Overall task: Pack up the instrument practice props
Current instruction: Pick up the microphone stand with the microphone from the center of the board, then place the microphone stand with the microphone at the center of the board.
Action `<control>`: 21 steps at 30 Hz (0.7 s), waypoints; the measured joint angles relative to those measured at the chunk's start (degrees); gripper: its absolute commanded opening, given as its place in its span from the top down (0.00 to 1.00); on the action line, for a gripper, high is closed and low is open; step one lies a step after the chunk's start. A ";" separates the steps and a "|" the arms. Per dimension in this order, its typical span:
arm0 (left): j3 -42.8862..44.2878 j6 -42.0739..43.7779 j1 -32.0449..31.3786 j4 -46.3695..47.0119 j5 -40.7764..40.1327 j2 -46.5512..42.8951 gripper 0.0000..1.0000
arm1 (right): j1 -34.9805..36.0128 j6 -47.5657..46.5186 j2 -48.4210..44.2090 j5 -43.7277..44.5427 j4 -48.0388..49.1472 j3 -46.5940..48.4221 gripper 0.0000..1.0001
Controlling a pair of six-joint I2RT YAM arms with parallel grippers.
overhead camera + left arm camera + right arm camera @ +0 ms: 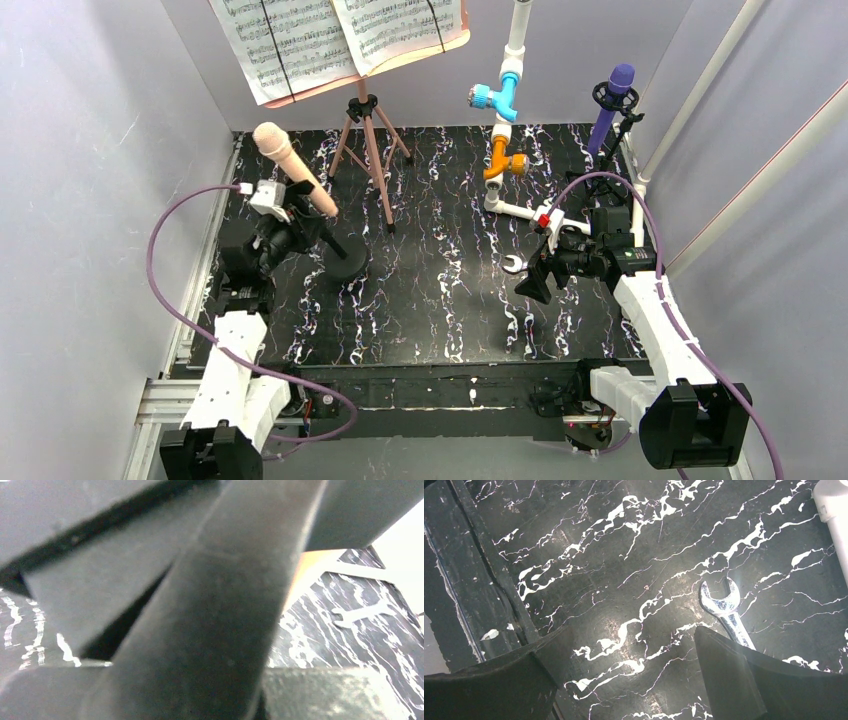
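Observation:
The peach microphone (291,166) leans in a black mic holder (343,262) with a round base at the left. My left gripper (298,222) is shut on the holder's rod, which fills the left wrist view (210,620). The purple microphone (611,102) stands in its black holder (626,128) at the back right. The salmon-pink music rest (452,44) on tripod legs (371,150) carries white music sheets (300,40) at the back. My right gripper (538,277) is open and empty over the mat (624,580).
A silver wrench (513,264) lies on the mat by the right gripper, also in the right wrist view (724,611). A white pipe with blue and orange valves (503,120) stands at the back centre. Grey walls enclose the mat.

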 measured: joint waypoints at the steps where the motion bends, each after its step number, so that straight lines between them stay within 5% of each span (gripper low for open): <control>1: 0.00 -0.11 -0.92 -0.70 0.87 -0.37 1.00 | 0.00 -0.17 0.00 -0.22 -0.02 0.00 0.00; 7: -1.16 -1.44 -14.36 -3.69 5.90 -9.66 1.00 | 0.00 -2.47 0.17 -2.69 -0.94 0.00 0.00; 21: -1.60 -3.56 -27.02 -4.33 3.04 -10.51 1.00 | 0.00 -9.86 0.98 -7.87 -5.44 0.00 0.00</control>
